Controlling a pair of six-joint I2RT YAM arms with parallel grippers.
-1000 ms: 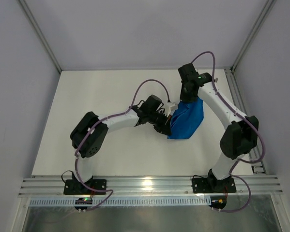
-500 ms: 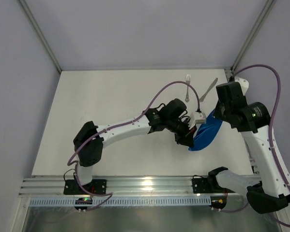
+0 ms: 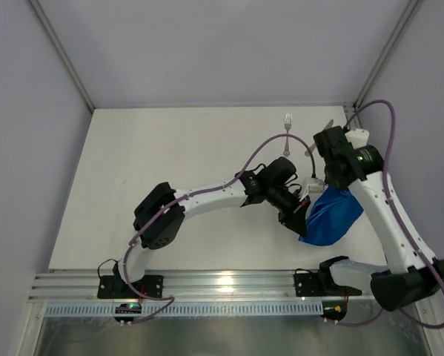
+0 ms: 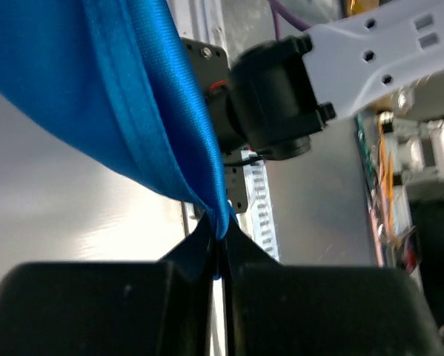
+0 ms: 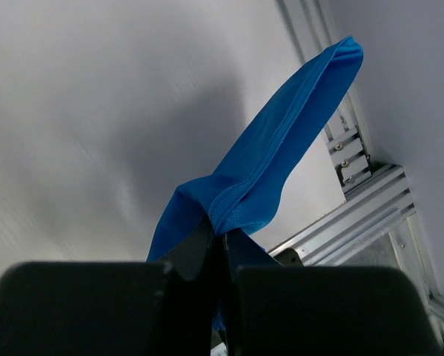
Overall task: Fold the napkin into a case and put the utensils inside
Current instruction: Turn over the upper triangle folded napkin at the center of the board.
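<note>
Robotics lab cell, white table (image 3: 133, 185), aluminium rails (image 3: 229, 284) along its edge, plain grey walls (image 3: 207, 44), cabled robot arms (image 3: 207, 196).

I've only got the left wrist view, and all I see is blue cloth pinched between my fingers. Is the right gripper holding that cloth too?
Observer: Yes. In the right wrist view the right gripper is shut on a hem of the napkin.
Operator: Where are the utensils?
Observer: The top view shows the fork near the far edge of the table. The knife lies just to its right, partly hidden under the right arm.
Operator: Is the napkin folded yet?
Observer: No. From above it is a bunched mass slung between the left gripper and the right one, not a neat strip.
</note>
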